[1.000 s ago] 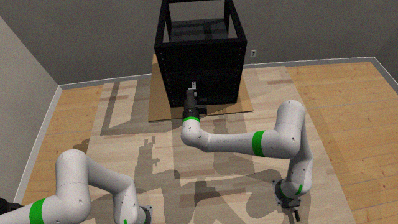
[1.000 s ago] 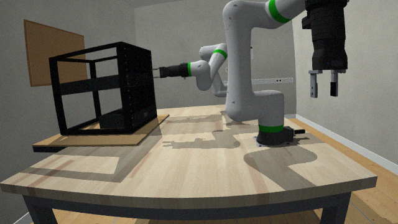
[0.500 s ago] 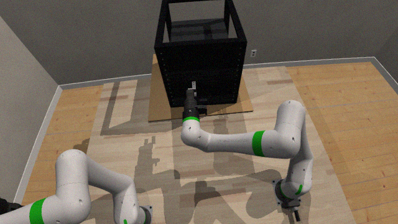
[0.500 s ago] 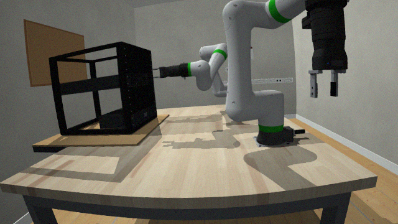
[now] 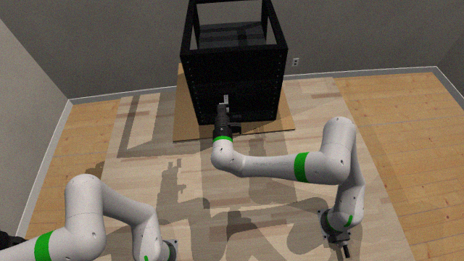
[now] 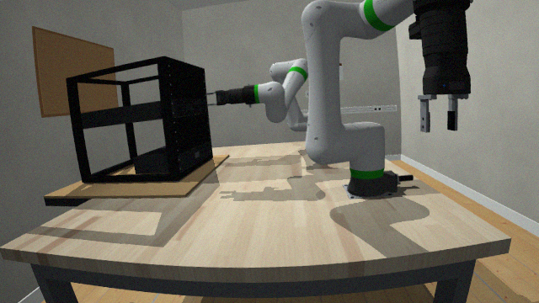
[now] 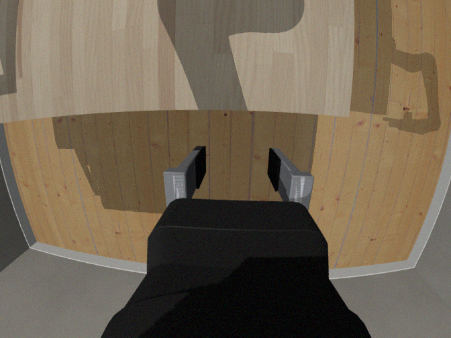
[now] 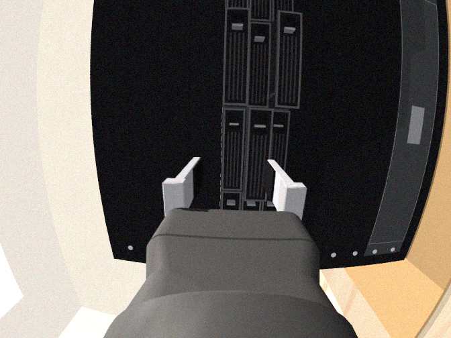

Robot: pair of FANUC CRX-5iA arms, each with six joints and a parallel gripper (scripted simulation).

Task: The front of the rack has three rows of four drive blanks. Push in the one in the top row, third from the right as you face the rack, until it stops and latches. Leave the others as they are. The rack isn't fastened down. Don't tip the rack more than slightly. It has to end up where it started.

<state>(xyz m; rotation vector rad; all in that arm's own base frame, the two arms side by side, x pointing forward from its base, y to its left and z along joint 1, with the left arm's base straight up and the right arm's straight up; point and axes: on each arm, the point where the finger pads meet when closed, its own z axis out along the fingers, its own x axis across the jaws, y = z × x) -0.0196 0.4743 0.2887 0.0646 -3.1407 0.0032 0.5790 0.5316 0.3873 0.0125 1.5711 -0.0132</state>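
Right arm at the rack, push not shown complete. The black rack (image 5: 233,52) (image 6: 169,122) stands upright on a thin wooden board (image 5: 185,125) (image 6: 185,189) at the far end of the table (image 5: 145,203) (image 6: 274,236). The right gripper (image 5: 225,103) (image 6: 211,98) (image 8: 233,171) is level before its front, left of the middle, fingers spread wide one above the other with nothing held. The left gripper (image 6: 438,126) (image 7: 237,160) hangs well apart from the rack, pointing down, also wide and without a load.

The target blank (image 8: 233,149), top row and third from the right, lies in the right wrist view between the lines of the two fingers. Approach and rough alignment appear done; whether the blank has moved in or latched cannot be told, nor can contact. Presumably left to do: bring the fingers together, press straight in to the stop, then withdraw without shifting the unfastened rack. Spread as they are, the fingers might straddle the target or catch the middle-row blank (image 8: 259,156) below.

Orientation: the wrist view is turned on its side. The target's long axis runs left to right across the rack front, its small pale tab (image 8: 233,123) toward the right end; its face points to the near side.

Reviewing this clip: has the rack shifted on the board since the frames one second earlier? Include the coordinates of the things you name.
No, no shift shows: in the top view the rack (image 5: 233,51) (image 6: 168,122) sits the same against the wall outlet (image 5: 296,61).
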